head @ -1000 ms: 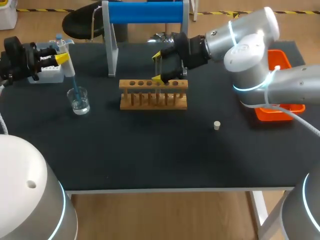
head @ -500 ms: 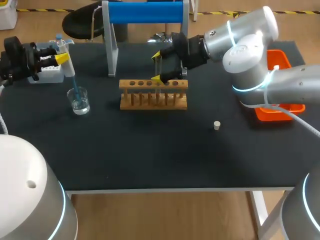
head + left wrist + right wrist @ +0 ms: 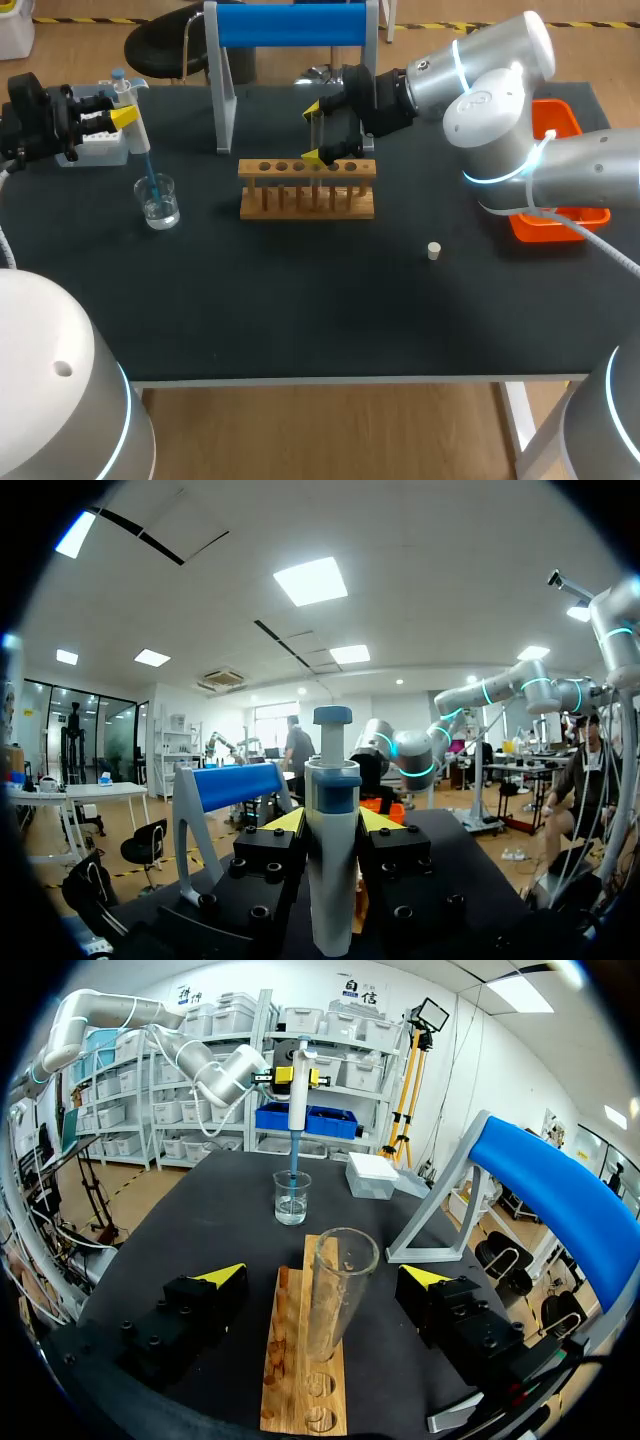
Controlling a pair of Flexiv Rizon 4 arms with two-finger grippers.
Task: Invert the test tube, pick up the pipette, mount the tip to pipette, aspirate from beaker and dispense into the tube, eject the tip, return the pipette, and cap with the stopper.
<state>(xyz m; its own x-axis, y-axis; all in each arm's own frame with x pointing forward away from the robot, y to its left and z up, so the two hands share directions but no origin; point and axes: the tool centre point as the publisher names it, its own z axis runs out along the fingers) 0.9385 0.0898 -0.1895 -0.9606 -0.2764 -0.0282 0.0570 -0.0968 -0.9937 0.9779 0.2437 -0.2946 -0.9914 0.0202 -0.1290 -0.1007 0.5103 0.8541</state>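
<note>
Right gripper (image 3: 314, 132) has edged slightly to the left over the black worktop (image 3: 300, 300). Its fingers stand released on either side of the clear glass test tube (image 3: 338, 1295), upright in the wooden rack (image 3: 307, 195) mid-worktop. Left gripper (image 3: 331, 825) clenches the white pipette (image 3: 297, 1100), its blue tip in the glass beaker (image 3: 158, 203) near the left edge. Likely risks: an off-centre closing finger could tilt the tube, or a sideways pipette move could topple the beaker.

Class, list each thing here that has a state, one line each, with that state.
beaker: holds clear liquid
pipette: tip mounted, dipped in beaker
test tube: upright, uncapped, in rack
stopper: loose on table
left fingers: shut on pipette
right fingers: open
</note>
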